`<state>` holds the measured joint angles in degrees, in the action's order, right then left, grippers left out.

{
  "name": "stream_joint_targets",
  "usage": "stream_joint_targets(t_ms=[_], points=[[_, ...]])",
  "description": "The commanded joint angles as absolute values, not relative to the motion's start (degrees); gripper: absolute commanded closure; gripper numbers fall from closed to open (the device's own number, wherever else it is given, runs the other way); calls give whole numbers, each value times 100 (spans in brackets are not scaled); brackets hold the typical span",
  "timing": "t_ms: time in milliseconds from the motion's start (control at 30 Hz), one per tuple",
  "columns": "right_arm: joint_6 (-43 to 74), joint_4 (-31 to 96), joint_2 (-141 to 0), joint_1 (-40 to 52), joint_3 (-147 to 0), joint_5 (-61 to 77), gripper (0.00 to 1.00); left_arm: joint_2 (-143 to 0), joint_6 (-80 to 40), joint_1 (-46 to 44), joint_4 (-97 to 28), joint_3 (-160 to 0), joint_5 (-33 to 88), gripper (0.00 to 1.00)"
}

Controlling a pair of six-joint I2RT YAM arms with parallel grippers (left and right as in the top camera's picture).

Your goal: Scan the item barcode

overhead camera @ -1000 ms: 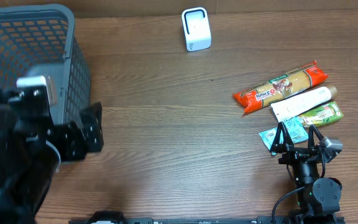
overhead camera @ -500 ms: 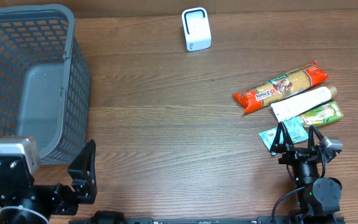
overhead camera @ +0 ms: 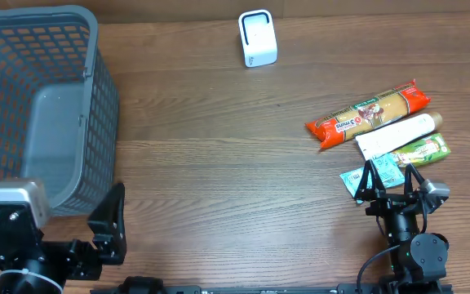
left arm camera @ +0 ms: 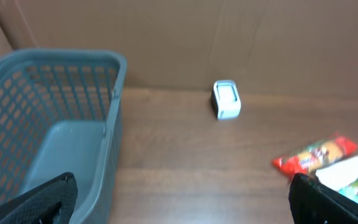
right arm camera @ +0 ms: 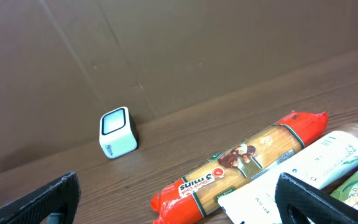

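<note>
Near the table's front edge, nothing is picked up yet.
Left gripper (left arm camera: 180,186) and right gripper (overhead camera: 390,175) stand spread wide, holding nothing. The spaghetti packet (overhead camera: 367,117), white tube (overhead camera: 398,135), green pouch (overhead camera: 423,151) and teal sachet (overhead camera: 352,181) lie clustered just ahead of the right gripper, apparently staged within its reach; the white scanner (overhead camera: 257,38) stands at the far edge, the grey basket (overhead camera: 96,98) far left.

Black from base to fingertip, pale only at the wrist cameras.
Wears a light grey camera block (overhead camera: 11,204) on each arm (overhead camera: 43,260); trails a thin black cable (overhead camera: 369,265) beside a round joint; ends in flat, wedge-shaped matte fingers (left arm camera: 42,199).
</note>
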<state>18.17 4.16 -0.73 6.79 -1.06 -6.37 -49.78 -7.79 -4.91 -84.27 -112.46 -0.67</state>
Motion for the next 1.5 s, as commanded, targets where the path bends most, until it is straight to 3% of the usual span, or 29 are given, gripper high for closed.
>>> stream_joint_targets(t_ms=[0,133,300,700,1200,1333,1467], points=[[1754,401,-16,668,-47,-637,0,-4976,-639,-519,-8211,-11260,204,0],[1754,401,-16,668,-47,-637,0,-4952,250,-519,-8001,-11128,895,0],[1754,401,-16,668,-47,-637,0,-4683,373,-519,-7502,-10254,954,0],[1754,401,-16,668,-47,-637,0,-2731,-309,-517,-4383,-5590,989,0],[1754,401,-16,668,-47,-637,0,-2705,-685,-517,-2104,-2309,1004,0],[1754,401,-16,668,-47,-637,0,-2729,-685,-517,-1461,-1691,779,0],[1754,401,-16,668,-47,-637,0,-2738,-685,-517,-976,-1081,-290,1]])
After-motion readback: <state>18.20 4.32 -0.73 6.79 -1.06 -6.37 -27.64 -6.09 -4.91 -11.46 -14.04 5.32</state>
